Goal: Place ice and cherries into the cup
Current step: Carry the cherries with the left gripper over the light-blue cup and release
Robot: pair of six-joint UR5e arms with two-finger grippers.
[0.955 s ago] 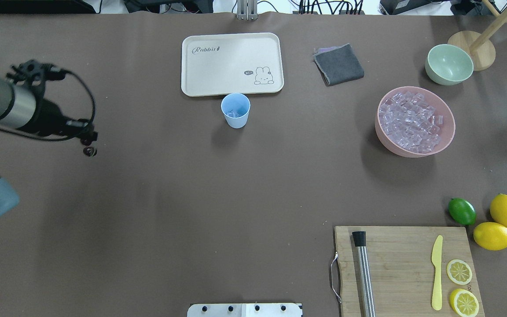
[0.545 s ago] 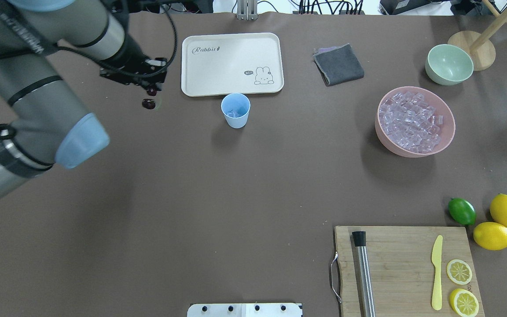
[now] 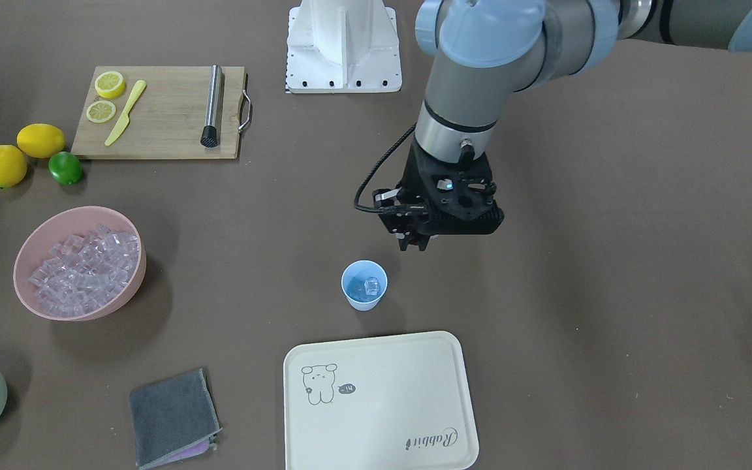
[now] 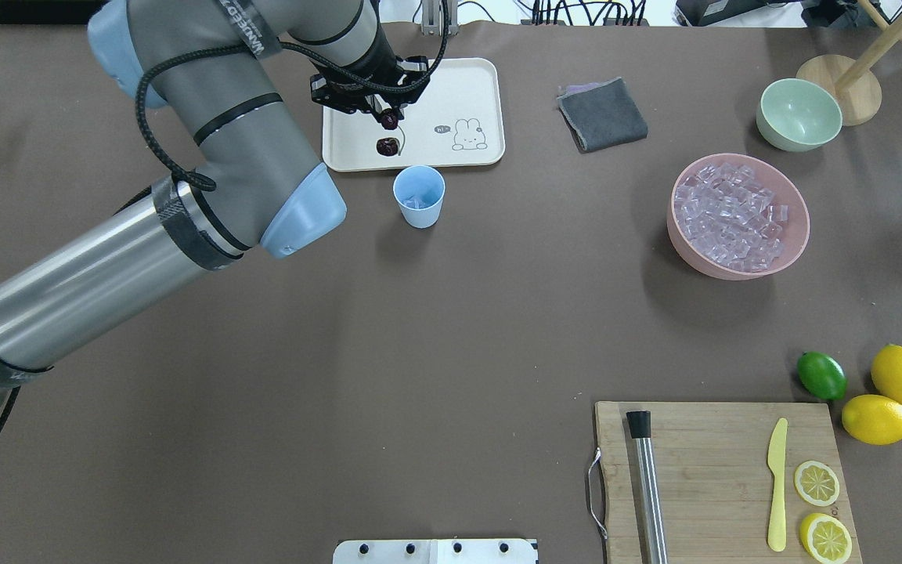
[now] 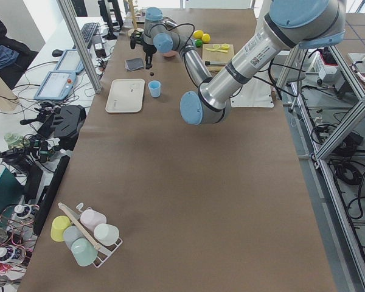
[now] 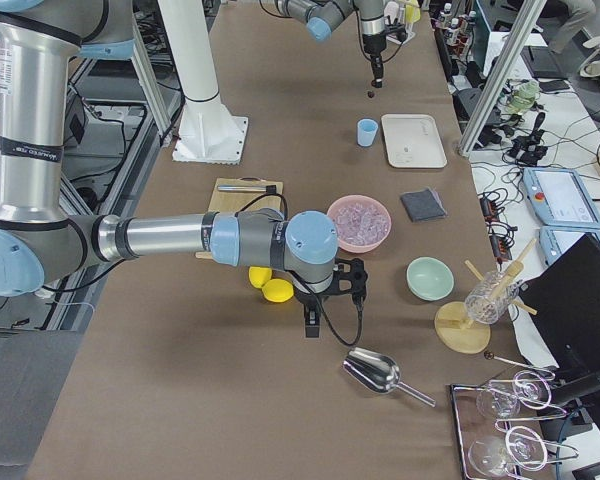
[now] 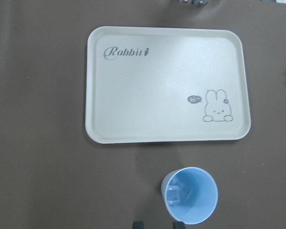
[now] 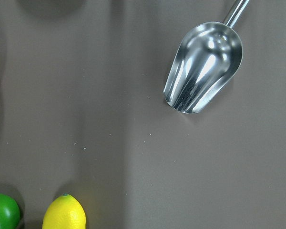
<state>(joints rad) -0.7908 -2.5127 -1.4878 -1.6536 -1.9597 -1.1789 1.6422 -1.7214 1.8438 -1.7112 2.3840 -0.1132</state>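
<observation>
Two cherries (image 4: 387, 146) hang off the left gripper (image 4: 385, 114) right now. Its fingers are pinched together on the upper one (or its stem, too small to tell) and the other dangles straight below, so the cluster's long axis is pretty much vertical. The bit that matters: the cup (image 4: 419, 196) stands near the middle of the table's far edge, just on the robot's side of the tray (image 4: 459, 86). The gripper is high over that spot but not dead over the cup, sitting a little toward the table's left end. The overhead view makes the cherries look like they're over the tray and the front view puts them on the robot's side of the cup, which I read as height fooling both cameras. My guess is a small nudge toward the right end, then lower and let go. The cup already has ice (image 3: 371, 285) in it. The right gripper (image 6: 312, 322) is way off by the lemons (image 6: 277, 291) near the right end, can't tell if it's open or closed, so the left arm is clearly nearer. A second ago the left gripper was out by the left edge with the cherries, and half a second ago it was just short of the tray's left side. The cup and the pink bowl (image 4: 721, 272) haven't budged.
</observation>
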